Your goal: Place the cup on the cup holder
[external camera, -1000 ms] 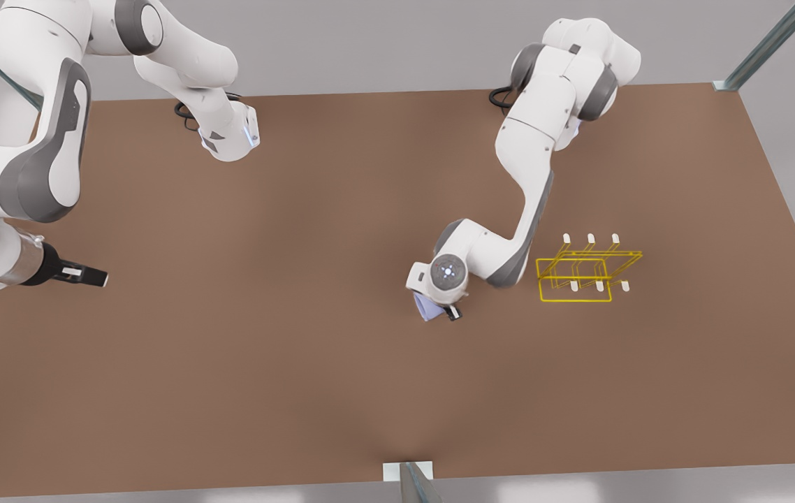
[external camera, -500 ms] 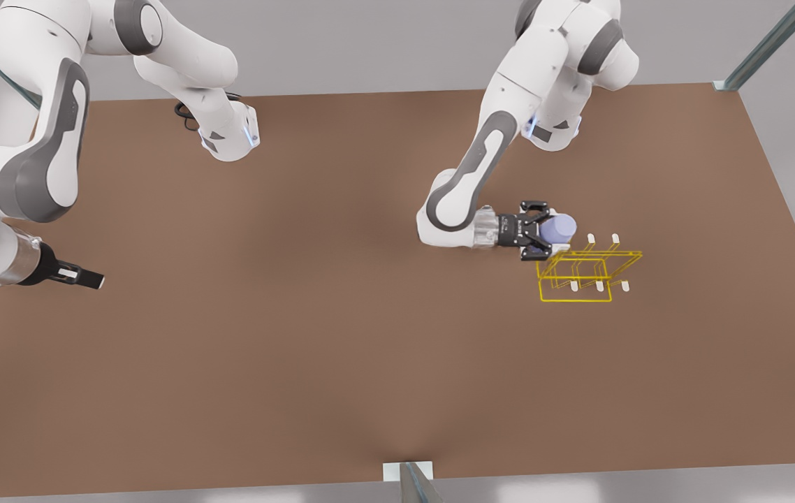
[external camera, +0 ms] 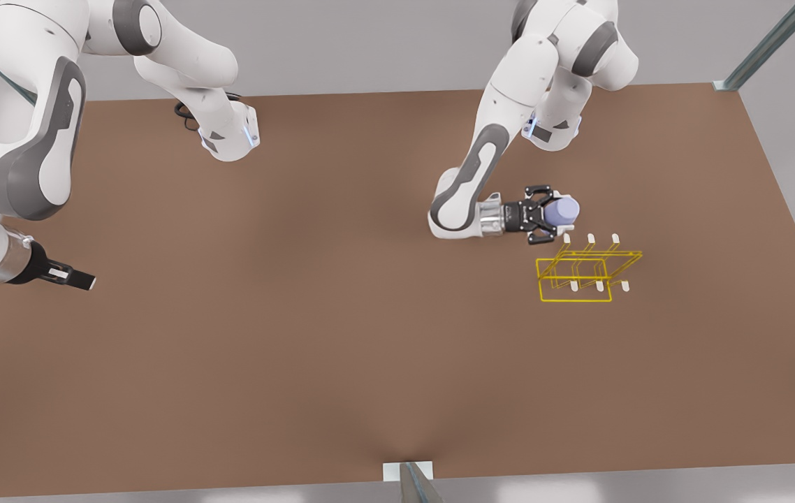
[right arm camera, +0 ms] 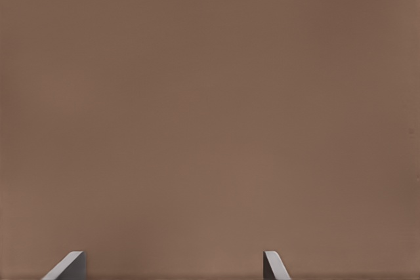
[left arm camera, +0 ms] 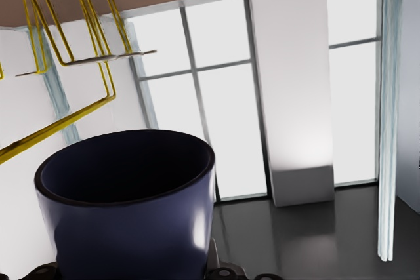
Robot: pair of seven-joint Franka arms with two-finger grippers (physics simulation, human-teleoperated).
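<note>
The lavender-blue cup (external camera: pixel 565 210) is held off the table, with my left gripper (external camera: pixel 552 214) shut on it, fingers pointing toward the front view's right. It hangs just beyond the far-left corner of the yellow wire cup holder (external camera: pixel 575 301), close to a white-tipped peg (external camera: pixel 566 239). In the left wrist view the cup (left arm camera: pixel 128 208) looks dark, its open mouth showing, with the holder's wire (left arm camera: pixel 59 126) beside it. My right gripper (external camera: pixel 79 281) waits open near the table's edge on the front view's left; its fingertips (right arm camera: pixel 69 265) stand wide apart over bare table.
The brown table (external camera: pixel 314 335) stretches between the two arms. Both arm bases (external camera: pixel 230 136) stand at the far edge. A small bracket (external camera: pixel 408 471) sits at the near edge. Metal struts (external camera: pixel 768 42) rise at the corners.
The left arm lifted the cup from the table's middle and swung it over to the holder, then drew slightly away from it. The right gripper drifted a little toward the front view's left.
</note>
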